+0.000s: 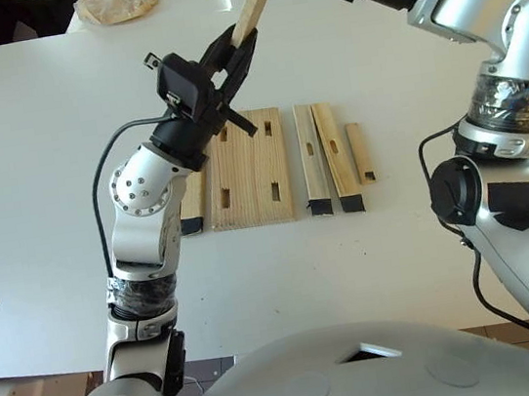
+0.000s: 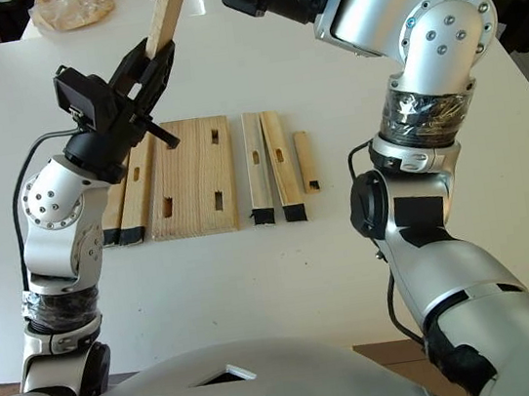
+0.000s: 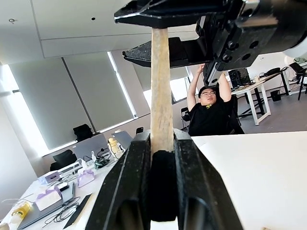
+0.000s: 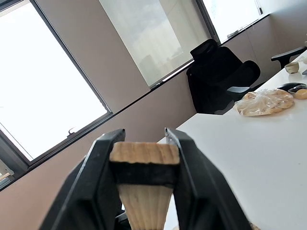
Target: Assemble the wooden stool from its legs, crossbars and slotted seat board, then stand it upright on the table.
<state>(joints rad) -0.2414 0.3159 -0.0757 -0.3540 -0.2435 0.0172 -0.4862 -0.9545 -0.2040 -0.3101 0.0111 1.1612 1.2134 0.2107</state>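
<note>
Stool joining was all ahead: seat board (image 1: 246, 169) and pieces (image 1: 335, 154) lay flat. One crossbar (image 1: 253, 8) sat clamped in both the left gripper (image 3: 162, 143) and the right gripper (image 4: 144, 143).

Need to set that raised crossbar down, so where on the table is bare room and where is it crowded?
Bare: the left side of the table, the near strip before the seat board, and the far band up to the plastic bag. Crowded: the middle, where legs and a short crossbar flank the board; the raised crossbar hangs above.
</note>
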